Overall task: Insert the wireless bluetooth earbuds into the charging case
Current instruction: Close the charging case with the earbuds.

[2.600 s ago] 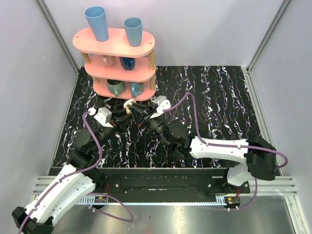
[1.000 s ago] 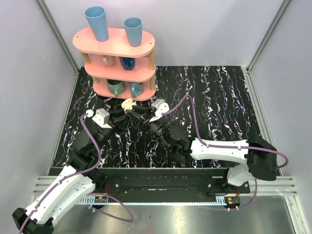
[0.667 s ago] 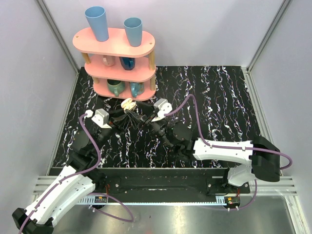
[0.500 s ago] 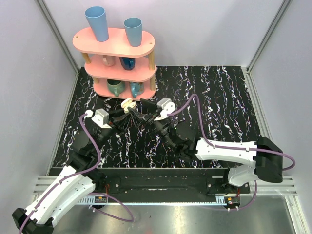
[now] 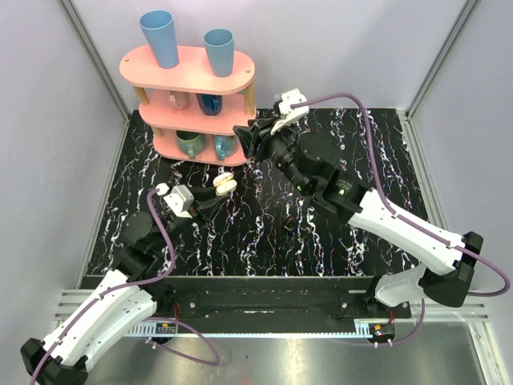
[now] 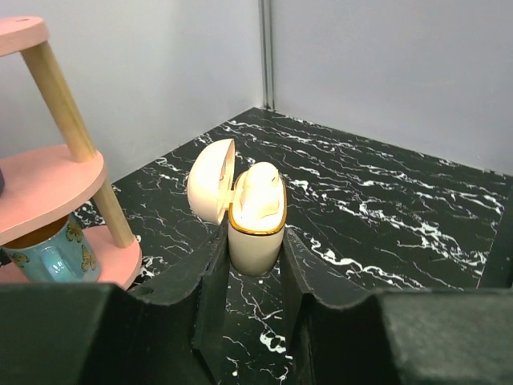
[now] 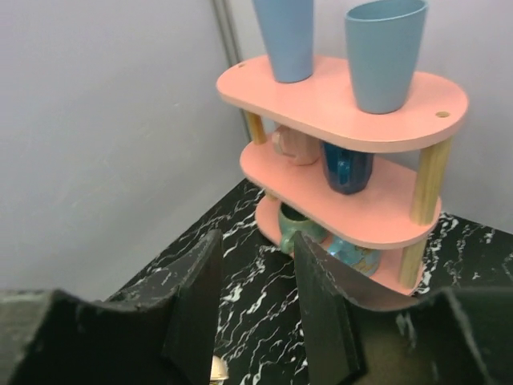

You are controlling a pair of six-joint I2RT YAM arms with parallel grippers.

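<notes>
Nearly done, by the look of it. Your left tool [image 6: 255,249] is clenched on the charging case [image 6: 256,233], one finger on each side of its lower body. It holds the case upright, apparently just off the desk [image 5: 361,176], in front of the pink shelf [image 7: 329,100]. The lid [image 6: 211,191] is swung open to the left on its hinge.

From the left wrist view, the well of the case is filled with a rounded cream-white mass, which I take to be the wireless bluetooth earbuds [image 6: 258,192] sitting inside. You cannot separate it into two buds from this angle, so treat "both seated" as a judgement rather than a certainty. In the top view no pale nub lies loose on the desk around the case, which supports the same reading.

Your right tool [image 7: 258,245] is released: its fingers stand apart with nothing between them. It hangs high near the shelf's right end, well apart from the case.

What is left, as far as you can judge:
- Check that each bud has dropped fully into its socket and is not perched on the rim.
- Close the lid if you count that as part of the job; it is still open.

Keep the left grip steady while you check, since the case is smooth and held only by its sides.
</notes>
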